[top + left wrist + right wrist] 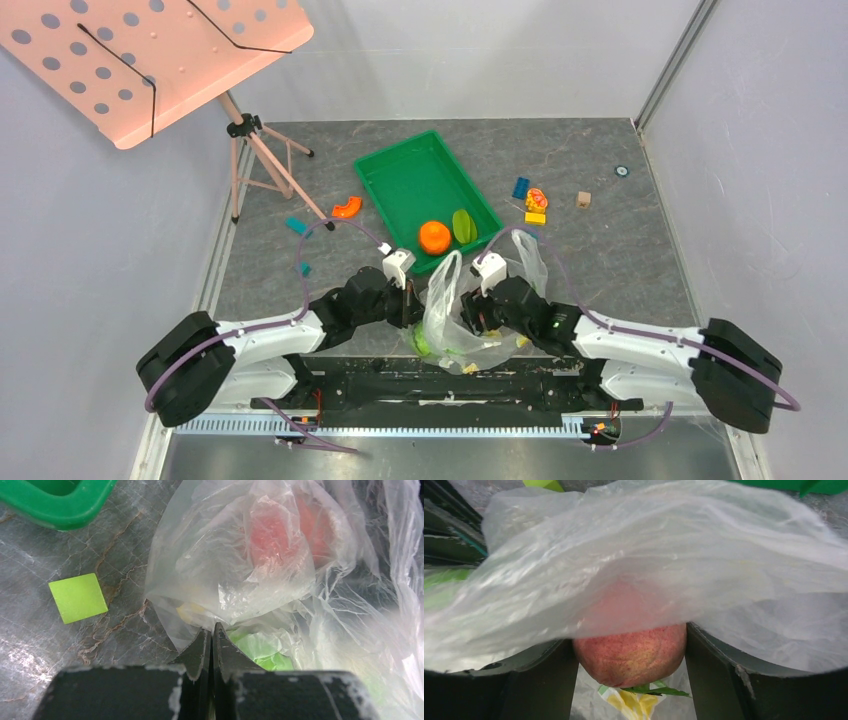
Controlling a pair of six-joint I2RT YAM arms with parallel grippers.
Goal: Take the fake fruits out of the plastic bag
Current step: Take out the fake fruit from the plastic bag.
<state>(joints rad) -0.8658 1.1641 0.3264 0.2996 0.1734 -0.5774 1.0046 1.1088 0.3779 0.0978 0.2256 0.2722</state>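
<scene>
The clear plastic bag (452, 320) lies crumpled between my two arms at the near edge. My left gripper (212, 632) is shut on a fold of the bag (240, 570). The pink peach (287, 535) shows through the film, with a green fruit (260, 652) below it. My right gripper (630, 650) reaches inside the bag (649, 565) and is shut on the peach (631, 652), a finger on each side. The round orange (434, 237) and the green ribbed oval piece (464, 226) lie in the green tray (400, 180).
An orange curved toy piece (346, 207) lies left of the tray. Small coloured blocks (535, 203) lie to its right. A pink music stand (150, 55) on a tripod stands at the far left. A lime square (78, 597) lies on the table.
</scene>
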